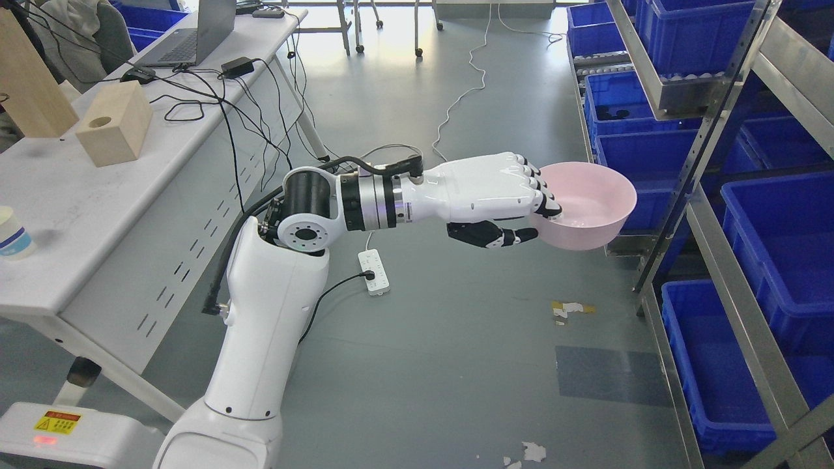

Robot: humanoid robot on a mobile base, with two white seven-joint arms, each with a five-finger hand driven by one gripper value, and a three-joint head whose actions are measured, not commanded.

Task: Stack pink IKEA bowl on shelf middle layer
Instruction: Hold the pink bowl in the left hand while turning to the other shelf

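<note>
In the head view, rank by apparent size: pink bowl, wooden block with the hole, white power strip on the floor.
1. pink bowl, held by the left hand
2. wooden block, slightly smaller, though farther away, so unsure
3. power strip, clearly smallest

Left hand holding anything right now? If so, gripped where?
Yes. The left hand holds the pink bowl by its near rim: fingers hooked over the edge into the bowl, thumb under the outer wall. Right hand is not in view.

The pink bowl (pixel 589 205) is round, shallow and empty. It sits upright in mid-air, just beside the shelf (pixel 700 163).
</note>
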